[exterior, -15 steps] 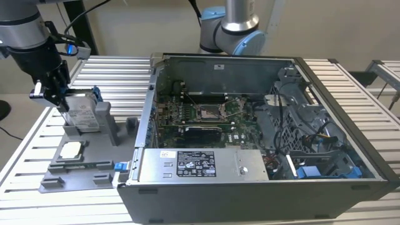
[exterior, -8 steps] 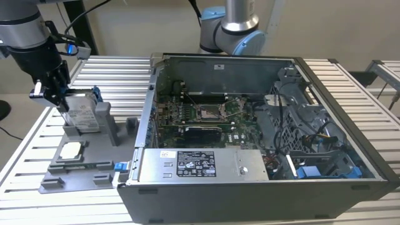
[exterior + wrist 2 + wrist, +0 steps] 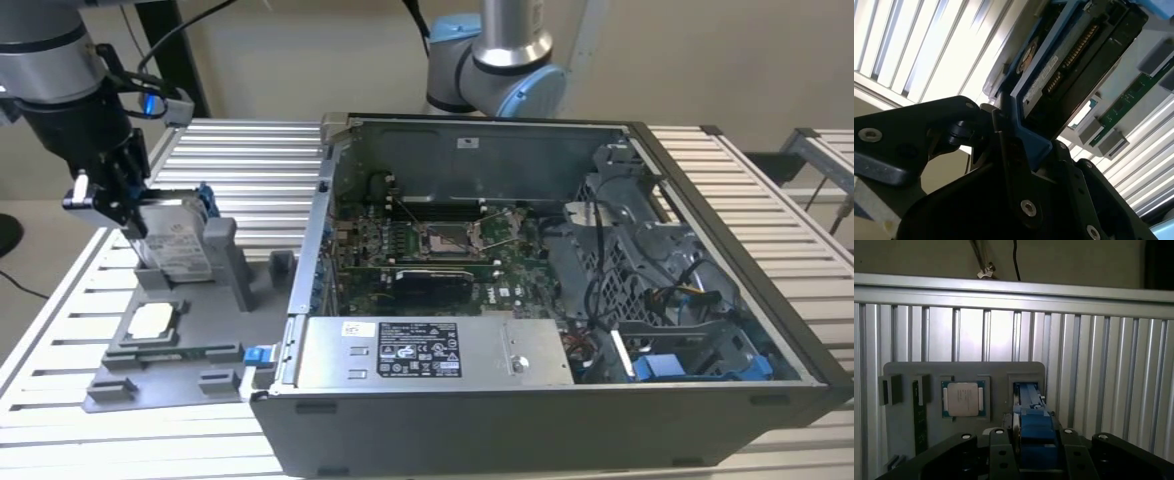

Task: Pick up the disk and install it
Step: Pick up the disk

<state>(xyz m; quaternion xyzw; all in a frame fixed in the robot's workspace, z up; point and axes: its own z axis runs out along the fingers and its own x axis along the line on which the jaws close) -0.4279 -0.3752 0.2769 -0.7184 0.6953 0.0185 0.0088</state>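
Over on the exterior view's left, the arm (image 3: 60, 90) reaches down from above and the jaws are clamped on the disk (image 3: 176, 245), pinching it by the top edge. The disk stands upright on its edge at the raised slot of the grey holder (image 3: 174, 382); whether its lower edge sits in that slot or hangs just clear of it, I cannot tell. In the first wrist view the blue bracket (image 3: 1036, 432) sits squarely between the jaws, with the holder (image 3: 999, 371) and the square chip (image 3: 960, 399) below it. In the second wrist view the disk (image 3: 1079, 50) runs away from the jaws, blue frame pressed tight at the grip. Room to move: bare slats of the tabletop (image 3: 254, 170) lie behind the holder and off to the exterior view's left. On the exterior view's right the open computer case (image 3: 534, 412) stands just beside the holder, its near wall a hard edge close to the disk, top open. The chip (image 3: 151, 320) lies flat, near the disk's foot.
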